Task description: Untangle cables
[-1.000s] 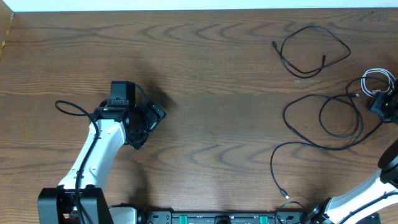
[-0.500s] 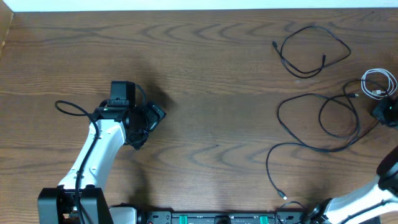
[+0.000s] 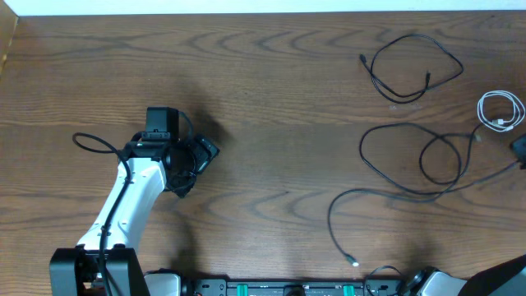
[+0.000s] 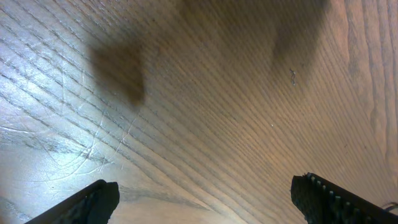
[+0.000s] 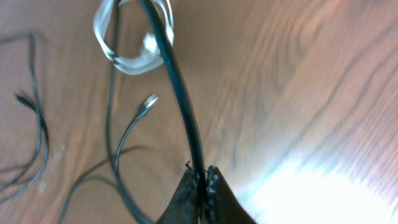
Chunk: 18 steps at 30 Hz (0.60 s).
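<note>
One black cable (image 3: 413, 67) lies looped on its own at the far right of the table. A longer black cable (image 3: 394, 177) sprawls in loops below it, its plug end (image 3: 354, 263) near the front edge. My right gripper (image 3: 520, 150) sits at the right edge, shut on this long black cable (image 5: 179, 99) in the right wrist view, gripper (image 5: 203, 175). The white cable (image 3: 500, 110) is coiled just beyond, also in the right wrist view (image 5: 132, 60). My left gripper (image 3: 200, 154) hangs open over bare wood (image 4: 205, 208).
A thicker black wire (image 3: 94, 144) loops beside the left arm's body. The table's back edge (image 3: 263, 13) runs along the top, and the arms' base rail (image 3: 288, 288) lies at the front. A small plug (image 5: 148, 101) lies beside the held cable.
My right gripper closed on the long black cable and moved right toward the table edge, drawing it off the white coil. The cable's loops and free end shifted left. The left arm stayed still.
</note>
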### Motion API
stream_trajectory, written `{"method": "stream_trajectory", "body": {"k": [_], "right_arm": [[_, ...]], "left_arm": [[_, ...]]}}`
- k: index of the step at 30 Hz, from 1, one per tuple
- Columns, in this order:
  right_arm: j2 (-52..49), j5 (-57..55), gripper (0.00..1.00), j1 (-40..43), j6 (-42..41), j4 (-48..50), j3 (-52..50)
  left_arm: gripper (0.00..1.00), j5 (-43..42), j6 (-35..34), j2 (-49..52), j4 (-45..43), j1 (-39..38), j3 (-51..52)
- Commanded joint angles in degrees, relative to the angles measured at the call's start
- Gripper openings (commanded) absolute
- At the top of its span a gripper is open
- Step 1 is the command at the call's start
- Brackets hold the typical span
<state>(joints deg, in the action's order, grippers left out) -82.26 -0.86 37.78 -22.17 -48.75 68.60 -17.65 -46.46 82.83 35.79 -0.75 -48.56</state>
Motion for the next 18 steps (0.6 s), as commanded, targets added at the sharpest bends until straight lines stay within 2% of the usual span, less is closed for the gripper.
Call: {"method": "stream_trajectory", "body": {"k": [1,4,6,7,8,9,12,15,16,17,18], "right_arm": [[-1.2,0.0,0.08,-0.8,-2.6,-2.1,-1.0],[-1.6,0.7,0.08,-1.6,-2.6,-6.2,-1.3],[-1.5,1.0,0.18,-2.4,-2.6,-7.9,-1.3],[-1.5,1.3,0.29,-2.7,-2.6,-8.1,-1.3],[-1.5,1.9,0.35,-3.1,-2.6,-8.2,-1.3],[-1.5,2.6,0.37,-3.5,-2.6,-8.4,-1.3],[-1.4,13.7,0.38,-5.9,5.7,-8.3,-1.3],[-1.3,27.3,0.47,-11.0,16.7,-9.7,-1.3],[-1.3,30.0,0.53,-13.0,19.1,-10.8,-1.3],[-1.3,31.3,0.68,-15.5,20.2,-12.3,-1.4],[-1.3,31.2,0.70,-18.4,20.2,-13.7,-1.5]], "left_arm": [[0.93,0.8,0.4,-0.5,0.2,0.2,-0.4],[0.94,0.8,0.4,-0.5,0.2,0.2,-0.4],[0.93,0.8,0.4,-0.5,0.2,0.2,-0.4],[0.93,0.8,0.4,-0.5,0.2,0.2,-0.4],[0.93,0.8,0.4,-0.5,0.2,0.2,-0.4],[0.93,0.8,0.4,-0.5,0.2,0.2,-0.4],[0.93,0.8,0.4,-0.5,0.2,0.2,-0.4],[0.93,0.8,0.4,-0.5,0.2,0.2,-0.4],[0.93,0.8,0.4,-0.5,0.2,0.2,-0.4],[0.93,0.8,0.4,-0.5,0.2,0.2,-0.4],[0.93,0.8,0.4,-0.5,0.2,0.2,-0.4]]}}
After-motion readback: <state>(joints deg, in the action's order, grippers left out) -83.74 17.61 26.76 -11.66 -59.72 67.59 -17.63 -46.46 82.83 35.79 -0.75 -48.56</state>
